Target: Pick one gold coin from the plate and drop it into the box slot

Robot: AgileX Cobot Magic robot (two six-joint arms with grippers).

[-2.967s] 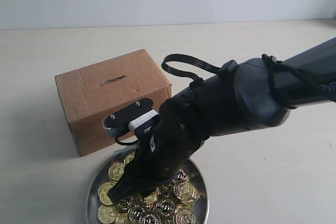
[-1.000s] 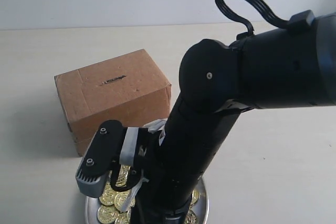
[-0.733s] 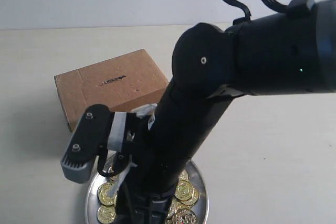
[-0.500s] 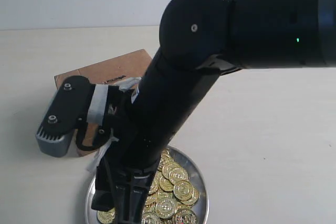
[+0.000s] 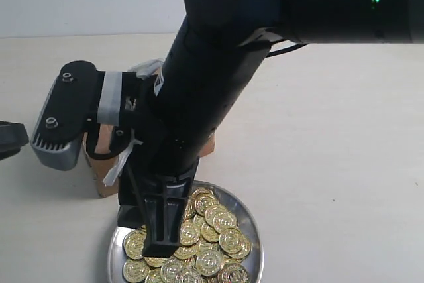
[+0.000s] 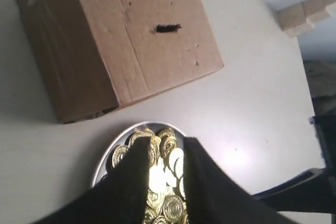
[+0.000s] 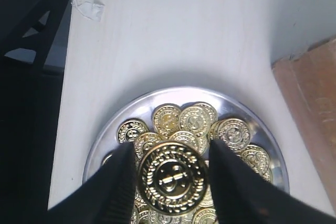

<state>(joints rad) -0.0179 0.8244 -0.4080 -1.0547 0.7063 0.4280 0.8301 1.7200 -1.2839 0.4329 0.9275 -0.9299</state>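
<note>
Pale tabletop (image 7: 184, 24). Right gripper (image 7: 169, 162) clamped on one gold coin (image 7: 172, 178), face toward wrist camera. Directly below it: plate (image 7: 157, 98) with other coins (image 7: 194, 119). Box (image 6: 173, 66) just beside plate, off to gripper's side; box slot (image 6: 168, 27) on top face. Left gripper (image 6: 165, 144) fingers apart.

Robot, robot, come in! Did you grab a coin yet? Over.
Right gripper shut on one gold coin, over round silver metal plate. Left gripper open. Dark slot in brown cardboard box uncovered. Over.

Shiny silver plate (image 7: 97, 151), gold coin (image 7: 170, 176) with embossed rings, brown box (image 6: 131, 40), dark slot (image 6: 168, 28), black tool (image 7: 170, 153)
</note>
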